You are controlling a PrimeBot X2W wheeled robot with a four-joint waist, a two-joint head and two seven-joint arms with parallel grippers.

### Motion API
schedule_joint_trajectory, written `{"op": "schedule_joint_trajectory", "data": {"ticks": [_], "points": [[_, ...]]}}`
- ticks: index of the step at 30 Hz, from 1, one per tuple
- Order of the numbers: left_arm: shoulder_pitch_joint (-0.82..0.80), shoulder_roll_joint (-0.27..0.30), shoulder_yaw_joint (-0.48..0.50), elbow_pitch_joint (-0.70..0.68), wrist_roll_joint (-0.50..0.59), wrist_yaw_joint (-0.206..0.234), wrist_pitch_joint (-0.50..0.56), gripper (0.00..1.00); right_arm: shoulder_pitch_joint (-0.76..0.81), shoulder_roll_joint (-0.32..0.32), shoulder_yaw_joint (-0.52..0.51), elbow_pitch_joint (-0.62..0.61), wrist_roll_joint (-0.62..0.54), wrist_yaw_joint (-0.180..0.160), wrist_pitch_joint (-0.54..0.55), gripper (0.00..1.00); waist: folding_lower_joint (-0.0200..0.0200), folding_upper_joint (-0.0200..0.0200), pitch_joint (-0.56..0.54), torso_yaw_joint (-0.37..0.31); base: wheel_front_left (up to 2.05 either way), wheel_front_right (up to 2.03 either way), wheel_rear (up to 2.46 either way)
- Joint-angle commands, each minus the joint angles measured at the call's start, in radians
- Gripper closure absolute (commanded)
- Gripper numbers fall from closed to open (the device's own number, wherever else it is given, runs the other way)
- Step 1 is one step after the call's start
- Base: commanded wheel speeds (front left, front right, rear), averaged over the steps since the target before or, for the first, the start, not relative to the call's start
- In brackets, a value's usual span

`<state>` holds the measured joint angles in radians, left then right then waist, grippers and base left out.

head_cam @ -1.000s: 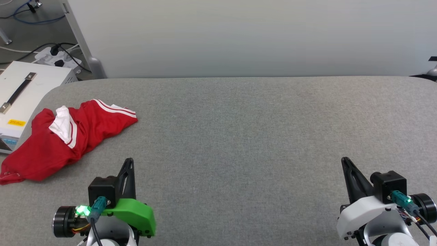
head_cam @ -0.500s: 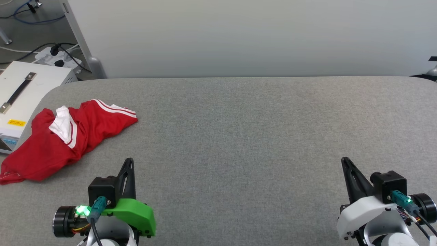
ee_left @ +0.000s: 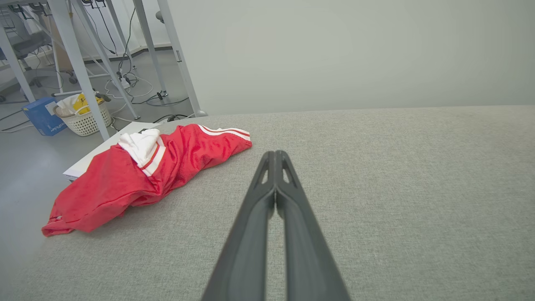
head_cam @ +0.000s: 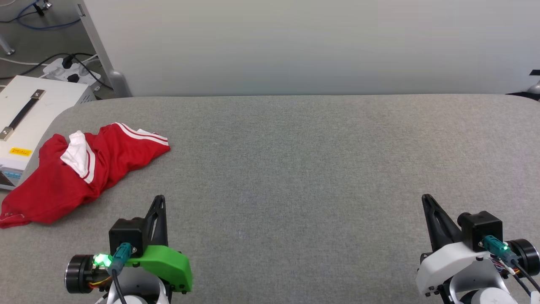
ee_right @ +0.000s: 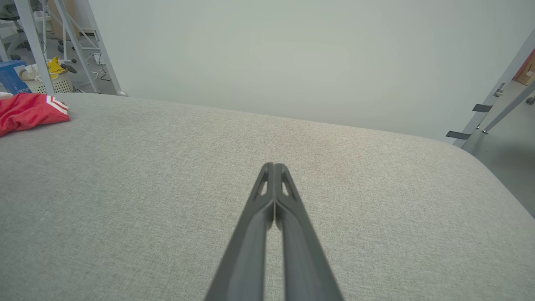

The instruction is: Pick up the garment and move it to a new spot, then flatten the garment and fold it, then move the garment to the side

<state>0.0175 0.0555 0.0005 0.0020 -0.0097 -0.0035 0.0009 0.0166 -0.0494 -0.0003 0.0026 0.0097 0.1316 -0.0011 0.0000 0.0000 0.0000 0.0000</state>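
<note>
Nothing moved: crumpled red-and-white jersey garment crossed nine-o'clock edge of grey fabric table, room toward three o'clock; left gripper, right gripper pinched together.

Garment cropped at left edge, right wrist view; white box, head view.

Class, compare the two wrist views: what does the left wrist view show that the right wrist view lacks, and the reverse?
Left wrist view's own: the shut left pincer, a white sleeve, a white box. Right wrist view's own: the shut right pincer, a taped grey leg. Shared: the red garment, the grey table, a basket on the floor.
</note>
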Motion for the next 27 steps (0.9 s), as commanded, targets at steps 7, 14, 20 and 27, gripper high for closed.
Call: {"op": "schedule_joint_trajectory", "data": {"ticks": [7,14,20,27], "points": [[-0.017,-0.005,0.0,-0.002,0.01,0.004,-0.001,1.0,-0.017,-0.001,0.0,-0.003,-0.01,-0.001,0.001,1.0,0.0,0.0,0.0,0.0,0.0,0.0,0.0],[-0.017,-0.005,0.0,-0.002,0.01,0.004,-0.001,1.0,-0.017,-0.001,0.0,-0.003,-0.01,-0.001,0.001,1.0,0.0,0.0,0.0,0.0,0.0,0.0,0.0],[0.001,0.0,0.0,0.0,0.0,0.0,0.0,0.0,0.0,0.0,0.0,0.0,0.001,0.0,0.0,0.0,0.0,0.0,0.0,0.0,0.0,0.0,0.0],[0.0,0.0,-0.004,-0.003,-0.002,0.009,-0.013,0.0,0.002,0.0,-0.009,-0.004,0.011,0.0,-0.014,0.0,0.0,0.0,0.001,0.0,0.0,0.0,0.0]]}}
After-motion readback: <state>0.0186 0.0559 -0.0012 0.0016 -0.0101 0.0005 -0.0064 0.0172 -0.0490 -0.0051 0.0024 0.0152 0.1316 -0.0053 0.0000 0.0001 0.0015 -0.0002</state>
